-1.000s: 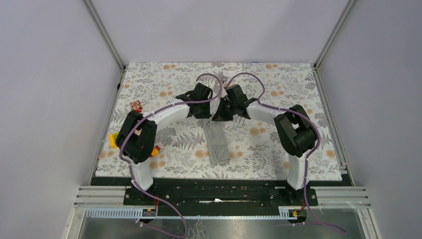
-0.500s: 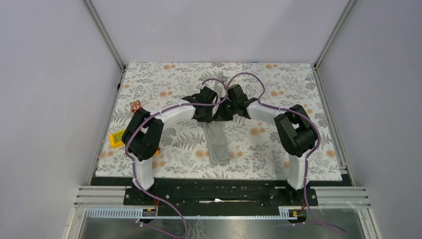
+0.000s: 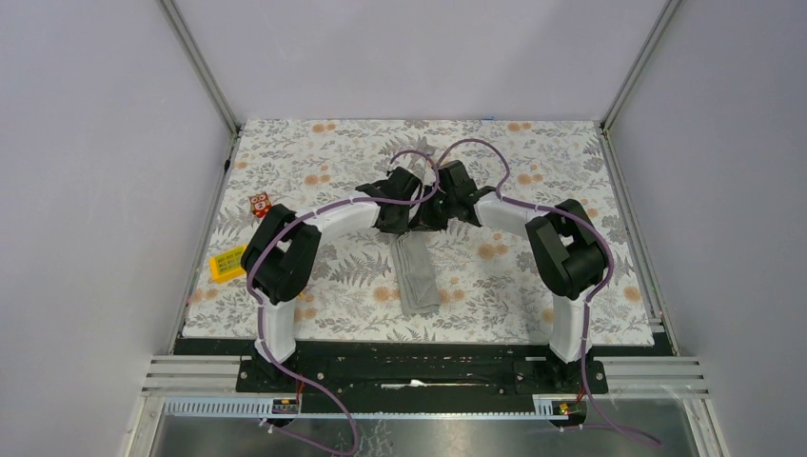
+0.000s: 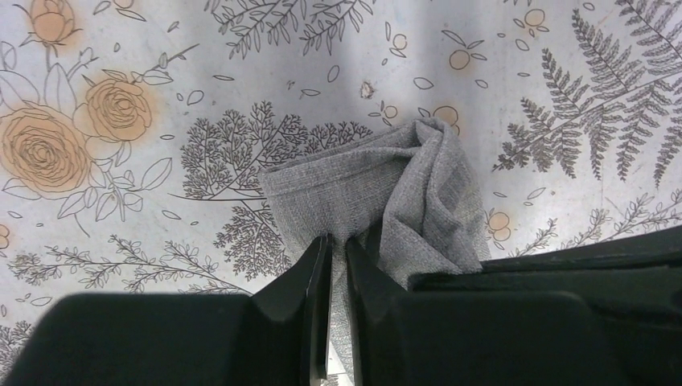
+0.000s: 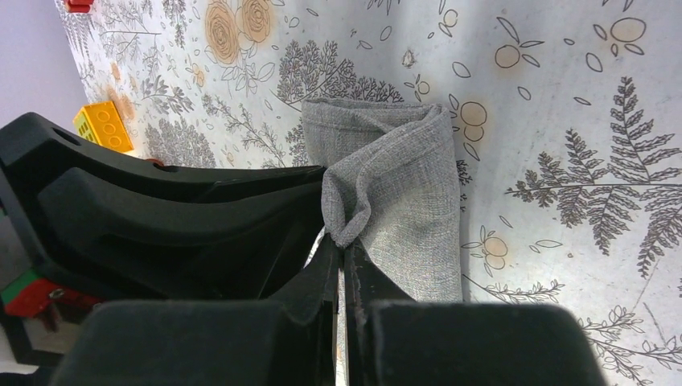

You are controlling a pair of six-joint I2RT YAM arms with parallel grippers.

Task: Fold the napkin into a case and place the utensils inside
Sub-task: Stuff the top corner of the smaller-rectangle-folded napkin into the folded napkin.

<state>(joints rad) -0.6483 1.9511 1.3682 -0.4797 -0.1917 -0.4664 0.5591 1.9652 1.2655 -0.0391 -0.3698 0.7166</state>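
Along the left edge of the desk point(image 3: 533, 286), a small red block point(image 3: 259, 203) sits where it did a second ago. The yellow block point(image 3: 228, 264) nearer the near-left corner now shows whole, because the left arm's elbow has swung off it toward the middle.

That swing is the main change. The left claw point(image 4: 336, 241) sits tight against the right one at the far end of the napkin point(image 3: 417, 276). Its jaws are closed down to a slit with grey cloth in it. From its own camera it looks to be pinching the lower left edge of the cloth's open end.

The napkin has not shifted. It lies as a narrow folded strip in the middle of the desk, running from the two claws toward the near edge, well clear of the blocks.

The right arm has stayed put. The right claw point(image 5: 343, 245) is fully closed on a raised fold of the top layer, which bunches up and curls over at its tips.

With one claw on each layer of the same end, the folding seems about done. The step in hand is probably parting that end into a mouth for the case. I cannot make out the utensils in any view, so loading them is not yet done. The risk is the left pinch catching both layers and closing the mouth.
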